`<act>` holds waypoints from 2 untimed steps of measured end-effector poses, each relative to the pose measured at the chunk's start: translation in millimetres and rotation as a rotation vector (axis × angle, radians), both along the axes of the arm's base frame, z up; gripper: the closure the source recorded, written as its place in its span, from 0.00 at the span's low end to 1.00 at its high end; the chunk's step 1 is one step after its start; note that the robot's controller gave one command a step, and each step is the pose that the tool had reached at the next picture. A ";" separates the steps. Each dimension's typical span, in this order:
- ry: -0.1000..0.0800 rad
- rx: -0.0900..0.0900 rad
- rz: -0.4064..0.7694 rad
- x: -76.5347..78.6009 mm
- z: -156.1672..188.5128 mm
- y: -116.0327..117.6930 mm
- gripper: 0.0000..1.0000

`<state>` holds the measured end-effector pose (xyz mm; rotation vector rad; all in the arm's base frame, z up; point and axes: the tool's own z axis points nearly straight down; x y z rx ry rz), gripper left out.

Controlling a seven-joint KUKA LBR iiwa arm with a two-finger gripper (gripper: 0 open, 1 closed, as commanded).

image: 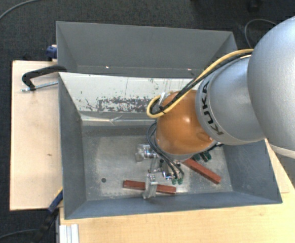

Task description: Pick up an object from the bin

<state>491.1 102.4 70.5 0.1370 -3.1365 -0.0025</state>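
Observation:
My gripper point(151, 185) hangs below the orange cover near the bin's front wall. Its metal tip comes down onto a flat red-brown bar point(135, 185) that lies along the front of the floor, and it crosses the bar near its middle. The bar's right part point(167, 189) shows on the tip's other side. A second red-brown bar point(205, 171) lies slanted to the right, partly under the arm. Small green pieces point(178, 176) sit just right of the gripper.
More green bits point(207, 156) peek out from under the arm at the right. The bin's front wall stands close behind the gripper's tip. The left half of the floor is bare metal with one small dark spot point(103, 180).

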 end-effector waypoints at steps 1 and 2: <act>-0.001 0.000 -0.003 0.4 -0.1 -1.4 1.00; -0.016 -0.001 0.557 66.6 187.7 7.2 1.00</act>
